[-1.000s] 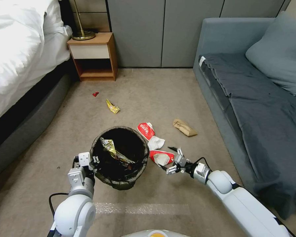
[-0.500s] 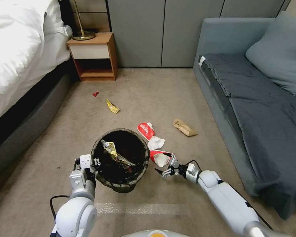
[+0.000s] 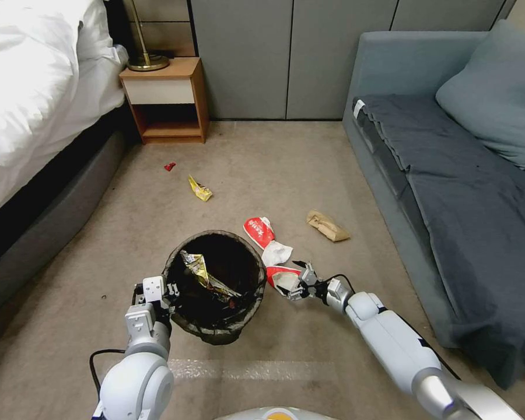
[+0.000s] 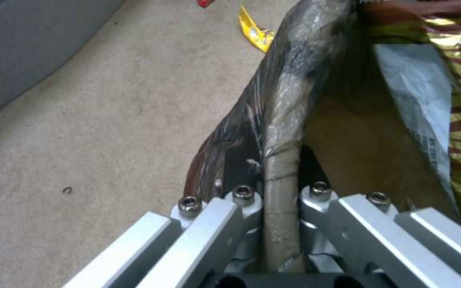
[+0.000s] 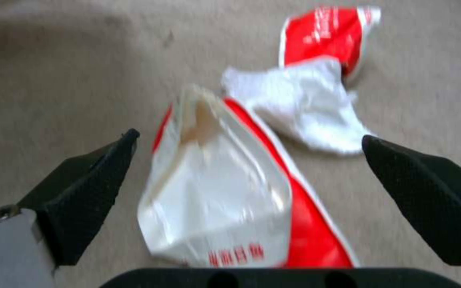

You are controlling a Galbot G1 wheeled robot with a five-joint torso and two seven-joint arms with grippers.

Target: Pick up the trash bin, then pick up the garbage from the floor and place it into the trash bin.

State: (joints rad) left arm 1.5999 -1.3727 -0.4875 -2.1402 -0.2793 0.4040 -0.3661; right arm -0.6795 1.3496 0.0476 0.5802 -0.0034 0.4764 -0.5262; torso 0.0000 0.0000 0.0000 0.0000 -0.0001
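The bin (image 3: 216, 286) is held off the floor, its rim pinched by the left gripper (image 4: 281, 196); one foil wrapper (image 3: 199, 267) is inside. The right gripper (image 5: 249, 160), fingers spread, is set around a red-and-white wrapper (image 5: 225, 200). Six pieces are left on the floor.

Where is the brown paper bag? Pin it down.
Head view: the brown paper bag lies on the carpet right of the trash bin, close to the sofa.

The print on the near red-and-white wrapper (image 5: 230, 200) is too blurred to read. The trash bin (image 3: 184, 315) hides the left end effector (image 3: 168, 290) fingertips.
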